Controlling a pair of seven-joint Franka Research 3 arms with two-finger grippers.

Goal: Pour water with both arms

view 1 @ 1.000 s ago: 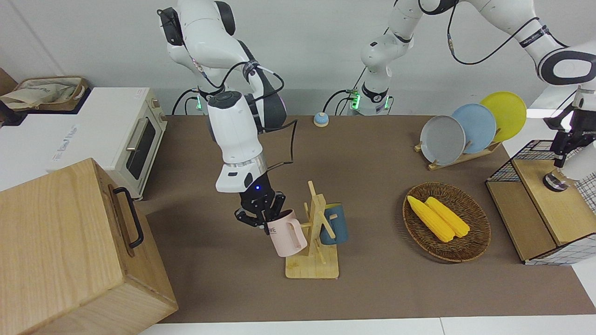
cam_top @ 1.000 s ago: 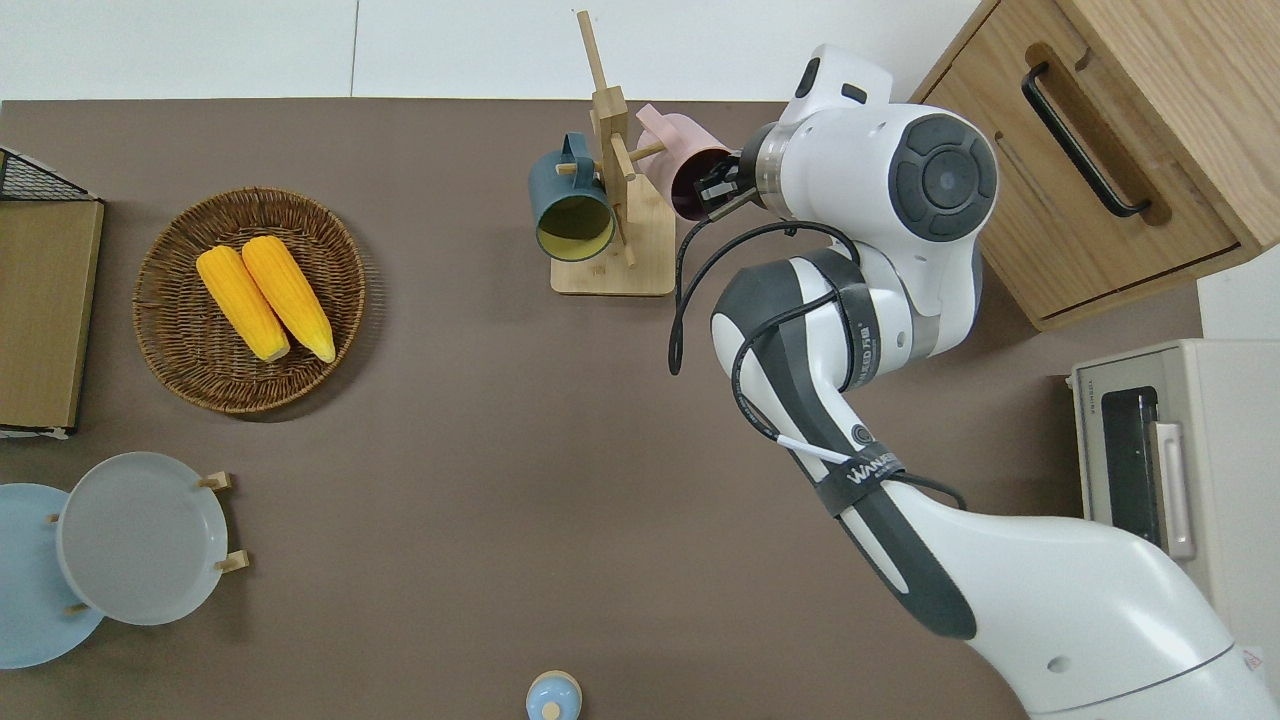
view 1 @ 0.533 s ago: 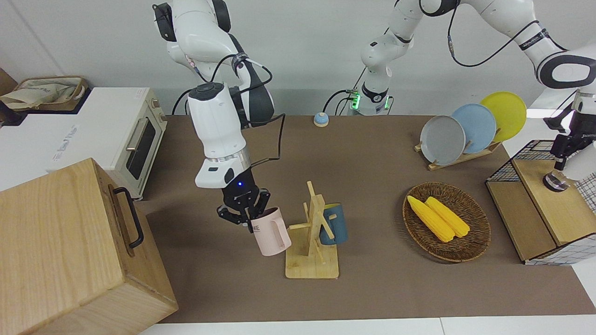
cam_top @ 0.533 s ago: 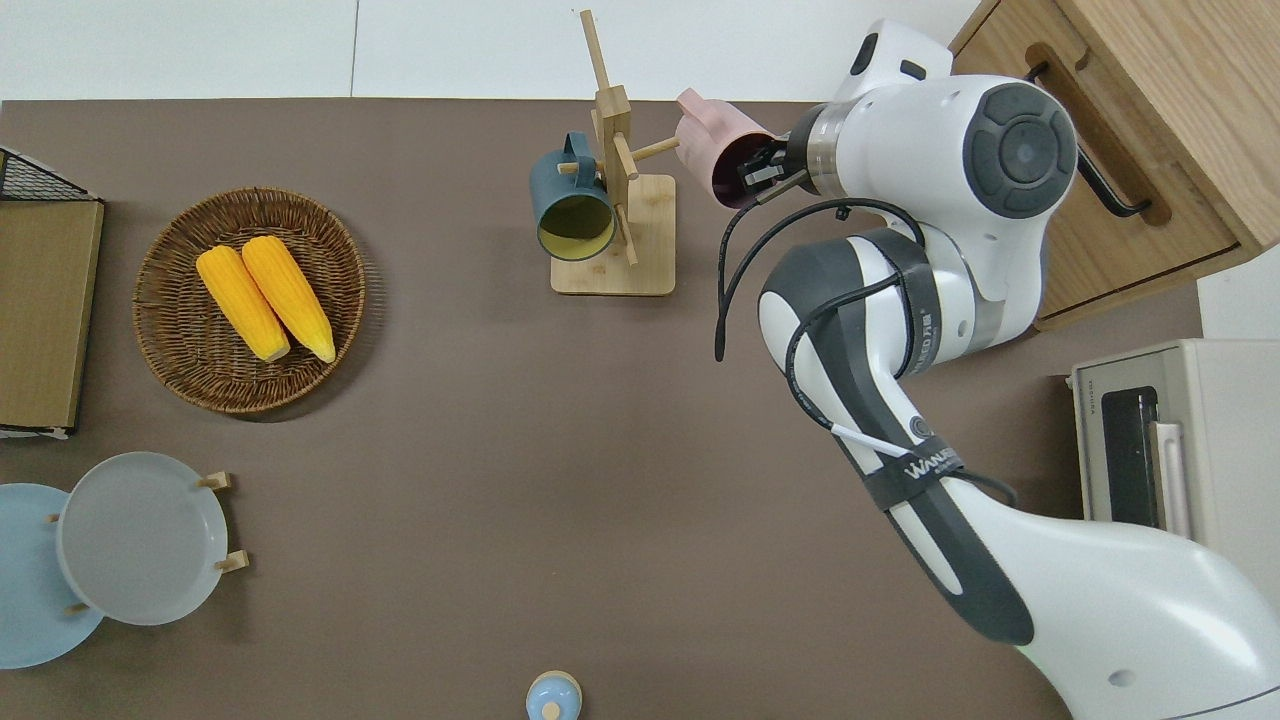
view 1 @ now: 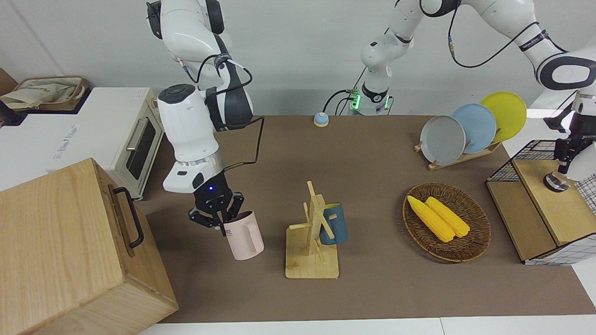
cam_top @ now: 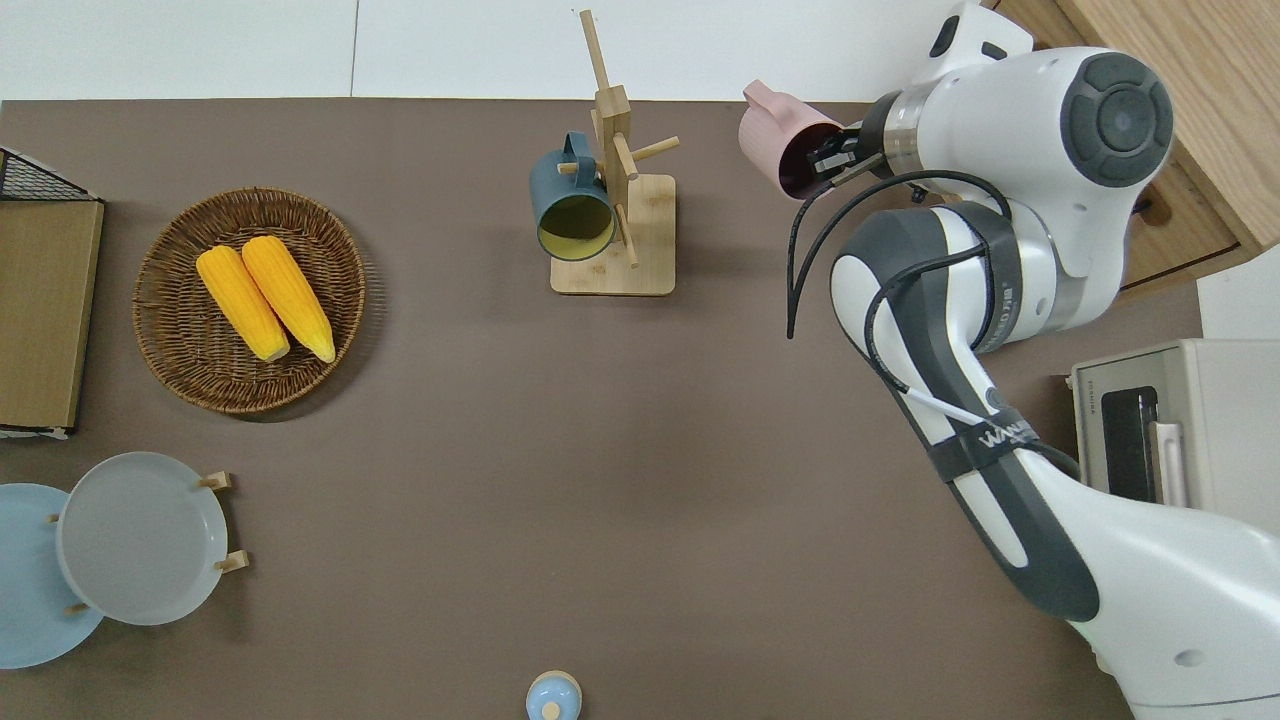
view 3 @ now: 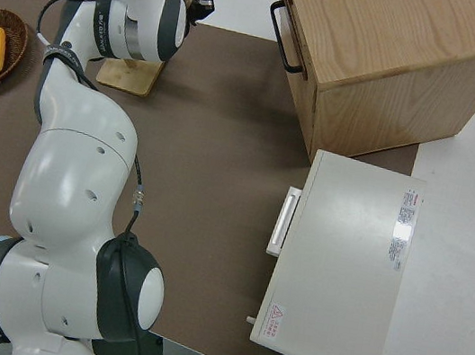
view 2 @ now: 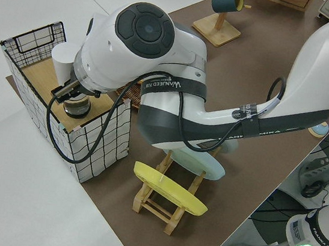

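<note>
Since a second ago the right hand (view 1: 215,215) has carried the pink mug (view 1: 243,235) clear of the wooden mug rack (view 1: 313,237) and toward the right arm's end of the desk (cam_top: 500,420); it now hangs over bare desk between the rack and the wooden cabinet (view 1: 70,251). Its fingers pinch the mug's rim, one inside the mouth, and the mug hangs tilted with its handle toward the rack.

A rim pinch on a tilted mug looks like a weak hold; any quick swing could let it twist or slip out. The cabinet stands close by, so more travel that way risks a knock.

A blue mug (view 1: 334,223) hangs on the rack.

At the left arm's end, the left hand (view 2: 66,87) sits at a dark-capped vessel (view 2: 77,105) in the wire-sided box (view 2: 84,134); I cannot tell whether it grips. Lifting from there could snag the wire wall (view 2: 33,39).
</note>
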